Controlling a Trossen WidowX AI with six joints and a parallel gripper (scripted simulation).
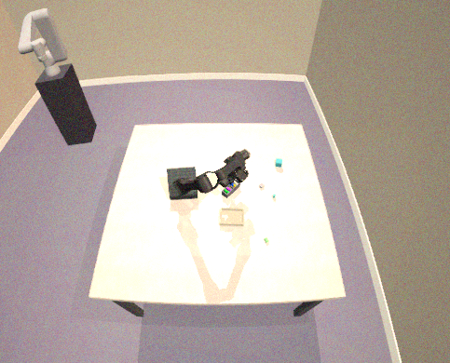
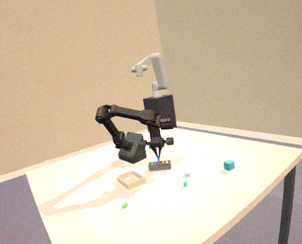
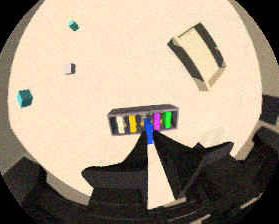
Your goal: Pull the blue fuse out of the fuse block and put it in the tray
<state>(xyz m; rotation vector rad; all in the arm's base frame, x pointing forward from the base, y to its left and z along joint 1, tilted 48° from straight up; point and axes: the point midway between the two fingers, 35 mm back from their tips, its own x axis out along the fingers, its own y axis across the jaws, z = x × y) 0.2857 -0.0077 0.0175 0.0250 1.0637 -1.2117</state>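
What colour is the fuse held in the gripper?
Blue. The fuse sits pinched in the gripper, clearest in the wrist view.

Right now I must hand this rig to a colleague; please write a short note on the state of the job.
Hand: shut on the thin blue fuse, held upright over the dark rectangular fuse block.
Whether the fuse's lower end is free of the block cannot be told.
Other coloured fuses sit in the block.
Shallow beige tray: nothing in it, beside the block.
Left: lift straight up, carry to the tray, release.
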